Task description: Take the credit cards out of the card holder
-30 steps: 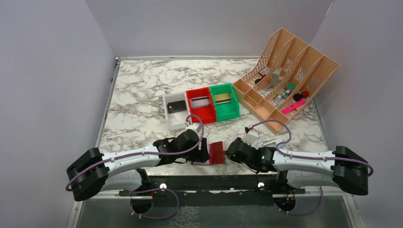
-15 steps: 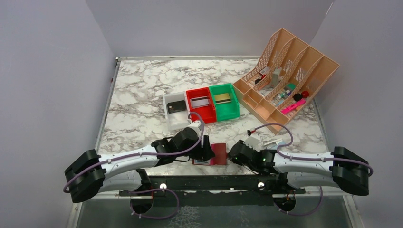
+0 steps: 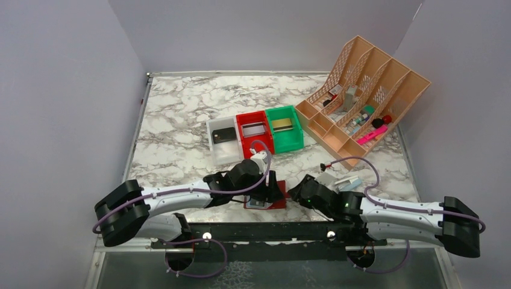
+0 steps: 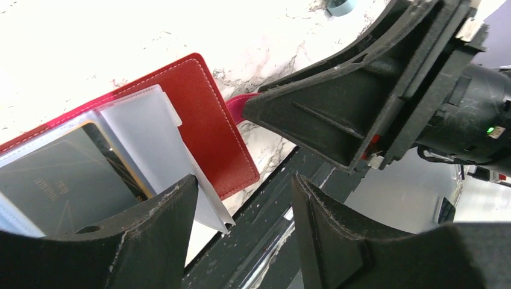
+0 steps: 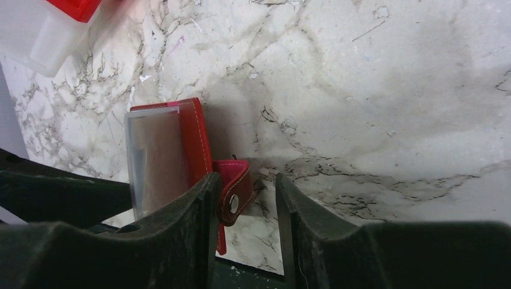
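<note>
Left wrist view: the card holder [image 4: 208, 114] lies open at the tabletop's [image 4: 120, 36] near edge, a dark card [image 4: 60, 180] under its clear sleeve [image 4: 144, 120]. Its strap [image 5: 236, 191] sits loose between the right pincer's [image 5: 246, 180] parted jaws. The left pincer [image 4: 244, 180], also released, hovers over the sleeve. A nudge could slide the holder off the edge. A second ago the right pincer was nearly clenched and the left arm sat further left.

Dark-red card holder [image 4: 208, 120] on a grey-veined white marble table [image 3: 181, 114]
Pink strap [image 5: 238, 183], white stitching; far back: white bin [image 3: 224, 158], red bin [image 3: 263, 146], green bin [image 3: 289, 143], peach rack [image 3: 395, 81].
</note>
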Robot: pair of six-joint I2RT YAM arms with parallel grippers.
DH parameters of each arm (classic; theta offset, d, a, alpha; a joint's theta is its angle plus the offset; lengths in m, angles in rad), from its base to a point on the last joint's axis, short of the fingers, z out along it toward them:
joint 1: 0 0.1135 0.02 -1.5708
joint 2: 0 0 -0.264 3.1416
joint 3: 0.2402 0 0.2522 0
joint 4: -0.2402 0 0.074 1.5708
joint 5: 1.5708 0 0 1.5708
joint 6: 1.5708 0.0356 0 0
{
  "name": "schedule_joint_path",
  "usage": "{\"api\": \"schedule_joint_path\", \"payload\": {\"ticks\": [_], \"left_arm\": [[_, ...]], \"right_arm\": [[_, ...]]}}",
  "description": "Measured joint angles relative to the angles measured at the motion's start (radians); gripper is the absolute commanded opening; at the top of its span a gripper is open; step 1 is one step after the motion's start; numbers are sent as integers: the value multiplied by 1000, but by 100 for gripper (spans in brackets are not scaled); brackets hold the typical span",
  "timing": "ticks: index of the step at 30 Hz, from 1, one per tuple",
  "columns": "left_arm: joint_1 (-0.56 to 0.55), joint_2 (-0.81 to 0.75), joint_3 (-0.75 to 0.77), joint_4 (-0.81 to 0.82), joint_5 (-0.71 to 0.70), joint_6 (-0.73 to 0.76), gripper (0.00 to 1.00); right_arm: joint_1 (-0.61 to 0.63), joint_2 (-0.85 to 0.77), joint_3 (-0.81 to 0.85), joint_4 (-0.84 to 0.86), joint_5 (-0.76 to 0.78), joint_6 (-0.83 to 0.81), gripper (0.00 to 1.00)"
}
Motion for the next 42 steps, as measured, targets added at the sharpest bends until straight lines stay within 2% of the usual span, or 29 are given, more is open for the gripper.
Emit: {"api": "schedule_joint_path", "payload": {"ticks": [3,13,15,19,22,26,31,38,42], "left_arm": [[-10,37,15,18,2,3,61],[-45,188,24,71,2,0,58],[-56,209,24,76,-1,-1,58],[-65,228,24,79,-10,-6,55],[-65,229,24,80,-18,-9,52],[-65,229,24,79,-39,-14,48],[-66,229,19,79,-60,-29,47],[-76,229,19,74,-69,-26,47],[-80,227,18,66,-79,-23,47]], "right_arm": [[0,-48,-2,-40,14,13,48],[0,-167,-3,-223,49,109,48],[0,-186,-6,-222,48,107,45],[0,-204,-6,-219,45,90,33],[0,-206,-13,-156,28,30,24],[0,-180,-31,-18,6,-62,22],[0,-63,37,52,-1,-154,19],[-33,100,68,247,-63,-221,18],[-66,193,69,294,-109,-243,18]]}}
